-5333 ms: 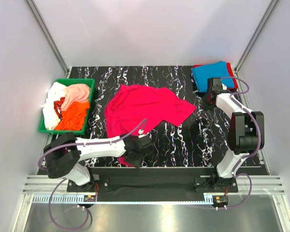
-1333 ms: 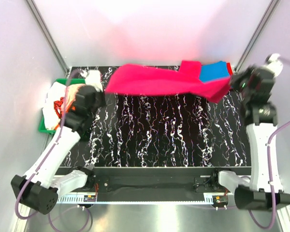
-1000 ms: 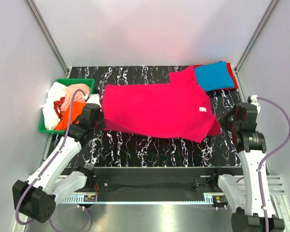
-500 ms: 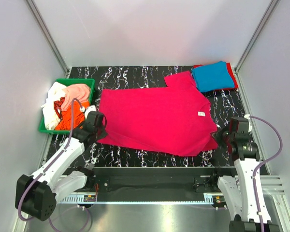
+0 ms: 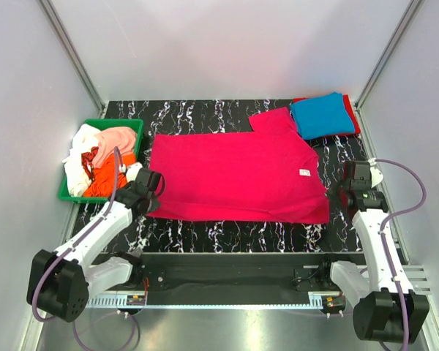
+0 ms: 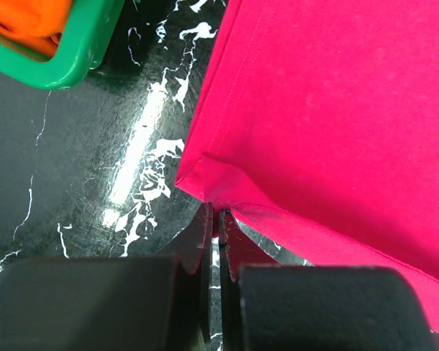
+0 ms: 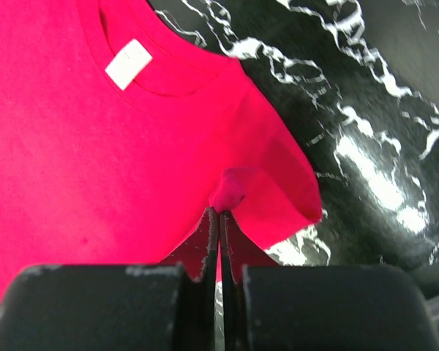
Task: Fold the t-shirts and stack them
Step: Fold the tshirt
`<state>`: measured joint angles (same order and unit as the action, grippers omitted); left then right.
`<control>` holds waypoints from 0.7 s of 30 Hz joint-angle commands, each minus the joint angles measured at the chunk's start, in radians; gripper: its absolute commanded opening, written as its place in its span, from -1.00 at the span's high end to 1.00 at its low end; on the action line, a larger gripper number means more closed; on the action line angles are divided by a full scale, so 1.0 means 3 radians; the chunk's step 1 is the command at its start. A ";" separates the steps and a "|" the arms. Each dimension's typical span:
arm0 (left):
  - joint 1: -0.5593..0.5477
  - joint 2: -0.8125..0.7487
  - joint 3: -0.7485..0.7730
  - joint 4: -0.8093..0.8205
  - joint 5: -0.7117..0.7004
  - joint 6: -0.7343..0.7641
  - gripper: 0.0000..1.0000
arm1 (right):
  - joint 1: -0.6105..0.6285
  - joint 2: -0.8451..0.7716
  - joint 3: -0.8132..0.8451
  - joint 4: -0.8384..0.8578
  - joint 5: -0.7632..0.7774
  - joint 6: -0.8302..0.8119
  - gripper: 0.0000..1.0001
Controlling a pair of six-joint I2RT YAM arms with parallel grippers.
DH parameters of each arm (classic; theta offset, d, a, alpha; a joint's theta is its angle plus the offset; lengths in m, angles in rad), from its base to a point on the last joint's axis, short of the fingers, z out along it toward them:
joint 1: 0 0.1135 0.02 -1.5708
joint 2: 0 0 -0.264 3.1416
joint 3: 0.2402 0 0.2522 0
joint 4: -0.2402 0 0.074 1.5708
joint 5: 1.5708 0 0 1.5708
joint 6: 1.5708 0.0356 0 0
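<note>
The magenta-pink t-shirt (image 5: 234,175) lies spread flat on the black marbled table (image 5: 227,230), collar and white label (image 5: 304,172) to the right. My left gripper (image 5: 154,203) is shut on its near-left hem corner, which also shows in the left wrist view (image 6: 213,212). My right gripper (image 5: 342,199) is shut on a pinch of cloth at the near-right shoulder, below the collar, seen in the right wrist view (image 7: 220,212). A folded blue t-shirt (image 5: 320,115) lies on a red one (image 5: 355,121) at the back right.
A green bin (image 5: 124,122) at the left holds white (image 5: 77,164), orange (image 5: 106,175) and peach-pink (image 5: 117,139) t-shirts; its corner shows in the left wrist view (image 6: 73,58). Grey walls close in the table on three sides.
Both grippers swung the magenta shirt from the air at the back down onto the table and drew it toward the near edge. It now lies flat with a straight near edge.
</note>
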<state>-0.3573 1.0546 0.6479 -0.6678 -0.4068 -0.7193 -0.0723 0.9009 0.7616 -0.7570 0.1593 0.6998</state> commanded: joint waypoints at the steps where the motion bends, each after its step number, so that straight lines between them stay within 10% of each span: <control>1: 0.0025 0.0115 0.0182 0.0007 -0.0203 -0.0077 1.00 | -0.0004 0.0106 0.0212 0.0360 0.0052 -0.0189 1.00; 21: 0.0020 0.0396 0.0509 -0.0234 -0.0714 0.0101 1.00 | 0.0006 0.1215 0.0948 0.0601 -0.0183 -0.0635 1.00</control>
<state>-0.3561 1.1736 0.7788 -0.7315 -0.5205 -0.7059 -0.0719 1.2461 0.9970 -0.6189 0.1108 0.5377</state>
